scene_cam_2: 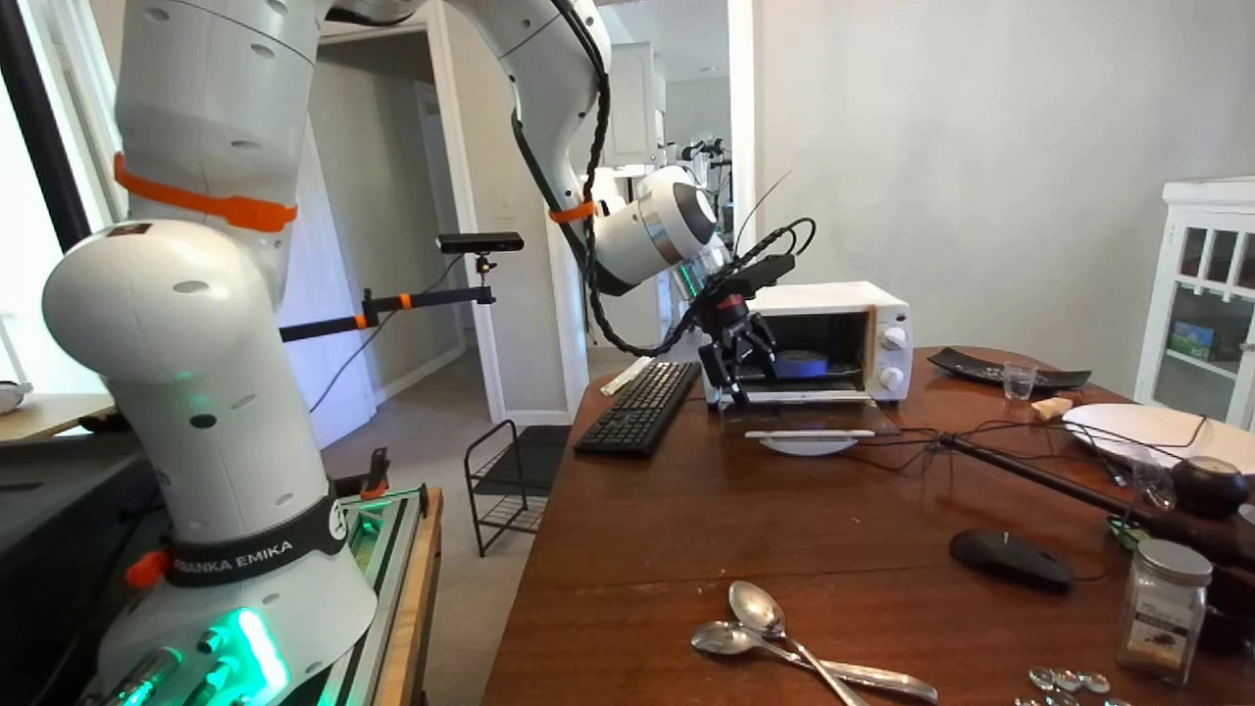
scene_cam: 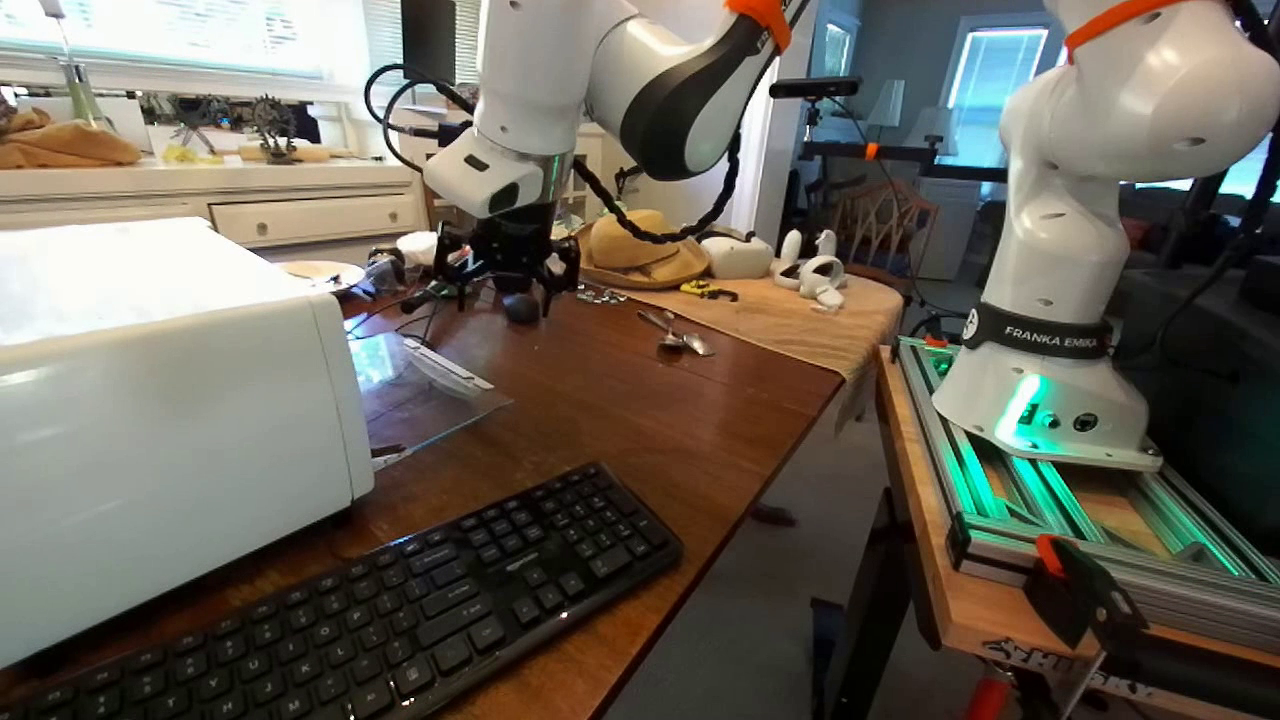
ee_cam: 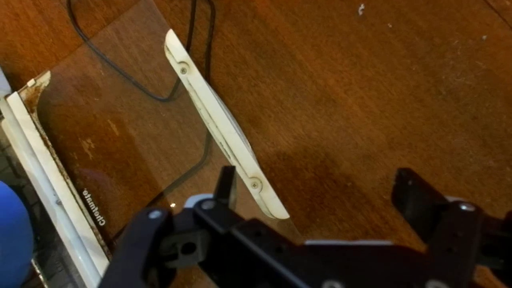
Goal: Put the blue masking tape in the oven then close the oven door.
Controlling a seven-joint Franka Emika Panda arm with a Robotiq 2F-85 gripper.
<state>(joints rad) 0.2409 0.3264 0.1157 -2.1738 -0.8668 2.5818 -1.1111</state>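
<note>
Gripper (ee_cam: 316,179) at the bottom of the wrist view, jaws spread well apart! Underneath it all, the brown table (scene_cam_2: 608,608) fills the lower right of an exterior view. Then the white oven (scene_cam_2: 833,296), right of centre there, front gaping. And look at that oven door (ee_cam: 120,80): folded down, clear glass stretching out over the wood, upper left in the wrist view. Black keyboard (scene_cam: 440,600) along the bottom left of an exterior view, just beside the oven. White handle (ee_cam: 224,124) on the door's outer edge, mid-frame from the wrist, 1 fingertip (ee_cam: 227,183) overlapping the glass beside it; touching or not, I can't tell. And the blue masking tape (scene_cam_2: 801,364)? Inside the oven, a blue curve at the wrist view's left edge! Dark mouse (scene_cam_2: 1010,559), lower right of an exterior view, and 2 spoons (scene_cam_2: 756,607) crossed at the bottom.
</note>
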